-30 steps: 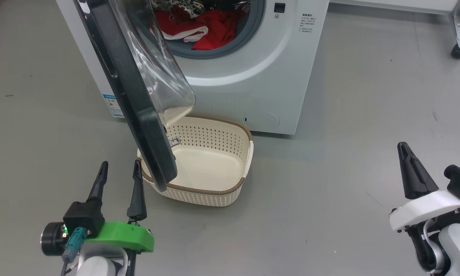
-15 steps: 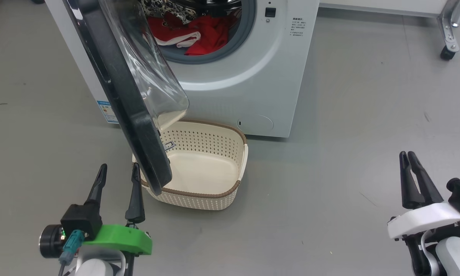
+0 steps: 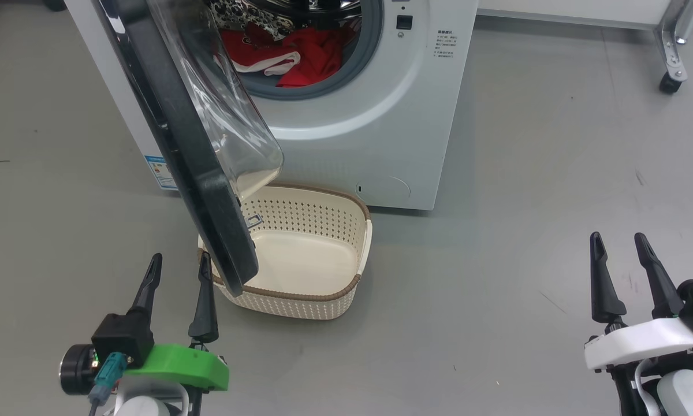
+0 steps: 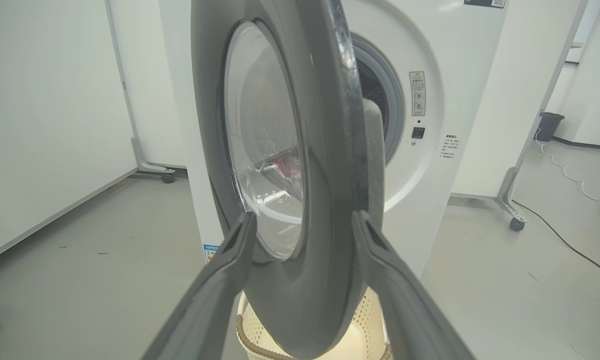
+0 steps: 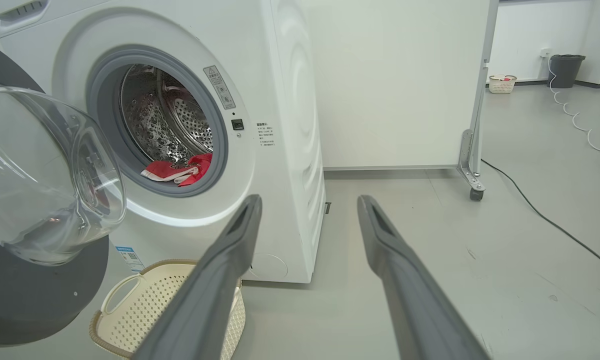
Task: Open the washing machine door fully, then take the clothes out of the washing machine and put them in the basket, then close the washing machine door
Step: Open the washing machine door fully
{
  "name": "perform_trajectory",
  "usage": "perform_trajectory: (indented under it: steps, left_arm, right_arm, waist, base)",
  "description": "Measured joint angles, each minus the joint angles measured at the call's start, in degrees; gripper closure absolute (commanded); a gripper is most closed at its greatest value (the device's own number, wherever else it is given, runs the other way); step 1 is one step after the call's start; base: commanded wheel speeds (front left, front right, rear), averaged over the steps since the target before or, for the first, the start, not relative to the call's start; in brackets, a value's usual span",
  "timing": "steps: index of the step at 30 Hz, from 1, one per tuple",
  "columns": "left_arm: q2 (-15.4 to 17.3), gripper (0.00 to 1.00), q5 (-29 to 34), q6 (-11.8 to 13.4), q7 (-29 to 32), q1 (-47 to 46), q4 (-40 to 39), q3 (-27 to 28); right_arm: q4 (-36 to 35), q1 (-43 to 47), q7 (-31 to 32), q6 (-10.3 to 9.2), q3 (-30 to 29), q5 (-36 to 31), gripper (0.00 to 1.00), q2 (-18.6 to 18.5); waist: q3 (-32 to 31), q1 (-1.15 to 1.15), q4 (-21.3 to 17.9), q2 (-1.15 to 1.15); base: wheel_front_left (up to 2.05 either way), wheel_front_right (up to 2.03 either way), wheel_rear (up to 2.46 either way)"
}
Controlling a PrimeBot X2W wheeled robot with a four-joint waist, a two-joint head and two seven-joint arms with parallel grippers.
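Left claw [image 3: 181, 259] wide, empty, 7 o'clock, just beside washing machine door [image 3: 187, 156]; right claw [image 3: 618, 238] wide, empty, 4 o'clock.

The washing machine door [image 3: 190, 167] has a glossy black rim around a clear, smooth bowl window [image 3: 231, 127] that catches reflections. The washing machine [image 3: 375, 133] wears a smooth white casing with a soft sheen; its seal [image 5: 220, 150] looks like matt grey rubber, and the drum [image 5: 180, 115] is shiny perforated metal. The clothes [image 3: 306, 55] are soft red cloth with white trim. The basket [image 3: 300, 289] is cream perforated plastic with a brown woven-look rim. The floor [image 3: 525, 173] is smooth, matt grey and lightly scuffed.
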Motion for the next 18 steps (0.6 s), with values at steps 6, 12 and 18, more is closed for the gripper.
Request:
perform_trajectory:
  steps: [6,12,18]
  left_arm:
    - [0.00,0.00,0.00,-0.01,0.00,0.08,-0.02,-0.02]
    - [0.00,0.00,0.00,-0.01,0.00,0.14,-0.12,-0.02]
    - [0.01,0.00,0.00,-0.01,0.00,0.19,-0.70,0.16]
  right_arm:
    - [-0.48,1.37,0.01,0.16,-0.64,-1.41,0.00,0.57]
    - [-1.04,1.98,0.00,0.59,-1.43,-1.97,0.00,1.13]
    - [-1.92,2.62,0.01,1.10,-2.44,-2.01,0.00,2.29]
  waist:
    - [-0.19,0.00,0.13,0.00]
    - [-0.23,0.00,0.29,0.00]
    - [0.22,0.00,0.41,0.00]
  base:
    - [0.00,0.00,0.00]
    - [0.00,0.00,0.00]
    - [0.00,0.00,0.00]
